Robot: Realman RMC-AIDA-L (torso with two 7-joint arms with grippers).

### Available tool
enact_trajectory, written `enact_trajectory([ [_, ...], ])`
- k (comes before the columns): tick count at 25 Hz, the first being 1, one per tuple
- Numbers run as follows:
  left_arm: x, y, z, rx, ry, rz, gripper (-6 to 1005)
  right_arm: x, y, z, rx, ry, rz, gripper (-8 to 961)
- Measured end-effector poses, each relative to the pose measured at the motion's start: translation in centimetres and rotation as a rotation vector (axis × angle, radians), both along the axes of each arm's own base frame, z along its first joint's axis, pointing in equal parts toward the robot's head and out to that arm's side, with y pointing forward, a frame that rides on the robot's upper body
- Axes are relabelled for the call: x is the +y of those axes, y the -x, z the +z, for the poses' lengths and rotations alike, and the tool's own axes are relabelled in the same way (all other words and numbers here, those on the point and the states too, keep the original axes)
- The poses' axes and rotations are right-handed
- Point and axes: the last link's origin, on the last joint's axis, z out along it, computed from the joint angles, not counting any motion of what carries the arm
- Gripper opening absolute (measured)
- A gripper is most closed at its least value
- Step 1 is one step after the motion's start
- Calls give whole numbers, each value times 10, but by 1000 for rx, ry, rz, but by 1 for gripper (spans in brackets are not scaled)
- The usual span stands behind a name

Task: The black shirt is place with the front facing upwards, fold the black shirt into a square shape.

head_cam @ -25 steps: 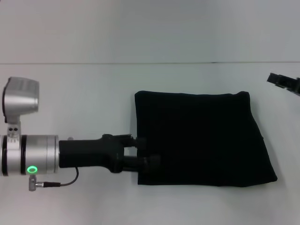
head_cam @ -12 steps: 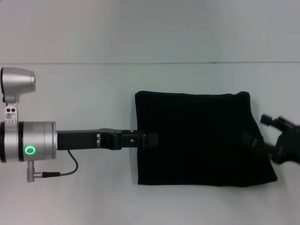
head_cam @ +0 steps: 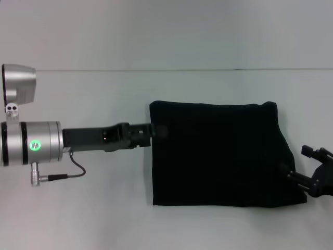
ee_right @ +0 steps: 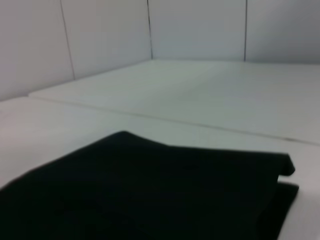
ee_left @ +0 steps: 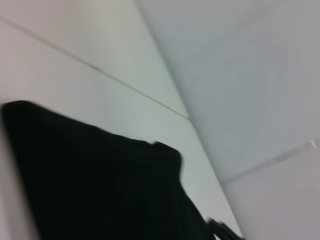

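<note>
Head view: the shirt (head_cam: 221, 153) lies folded at centre-right of the table (head_cam: 104, 219). The left gripper (head_cam: 160, 130) meets its left edge, the right gripper (head_cam: 294, 177) its lower-right corner — fingers spread wide on the right one, finger spread unclear on the left. Wrist views: shirt filling each lower frame, plus the right gripper's fingertip at the left view's bottom edge.

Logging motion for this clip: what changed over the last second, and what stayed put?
The left gripper slid along the black shirt's left edge, from its near corner toward the far one. The right gripper came in from the far right to the shirt's near right corner. The shirt kept its folded shape and place.
</note>
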Motion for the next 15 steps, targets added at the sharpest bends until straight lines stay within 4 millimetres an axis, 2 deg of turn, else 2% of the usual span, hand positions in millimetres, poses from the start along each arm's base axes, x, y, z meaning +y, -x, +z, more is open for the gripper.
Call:
enact_trajectory([
  [8, 24, 6, -4, 31, 9, 212, 875, -24, 7, 13, 48, -25, 134, 875],
  [15, 34, 20, -25, 132, -66, 307, 875, -42, 7, -7, 22, 52, 170, 875],
])
